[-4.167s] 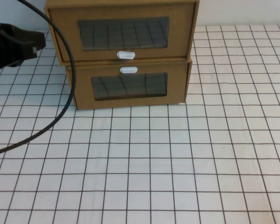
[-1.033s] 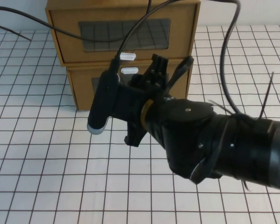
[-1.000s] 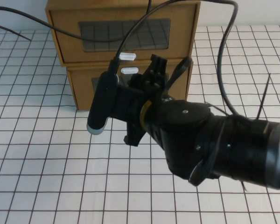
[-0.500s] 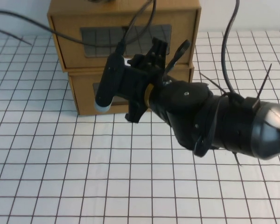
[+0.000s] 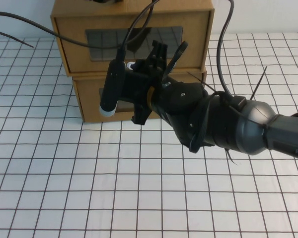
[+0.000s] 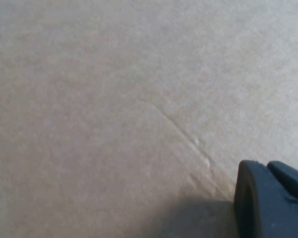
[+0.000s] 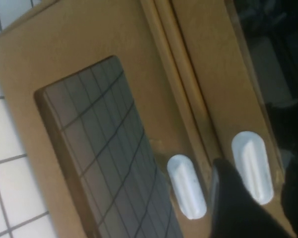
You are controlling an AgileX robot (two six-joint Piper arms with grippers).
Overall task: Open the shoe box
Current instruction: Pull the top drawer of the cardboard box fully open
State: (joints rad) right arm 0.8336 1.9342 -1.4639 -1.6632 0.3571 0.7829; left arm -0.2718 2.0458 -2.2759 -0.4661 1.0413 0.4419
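Right gripper (image 7: 255,184) fingers spread around the brown cardboard shoe box's (image 7: 89,59) smooth white oval handle (image 7: 252,166). Left gripper (image 6: 270,198) faces a creased cardboard surface (image 6: 114,99).

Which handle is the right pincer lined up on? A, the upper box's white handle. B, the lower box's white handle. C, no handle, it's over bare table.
A: the right pincer has its open fingers on either side of the upper box's white handle, with the lower box's handle just outside them. The left pincer is close against plain cardboard.
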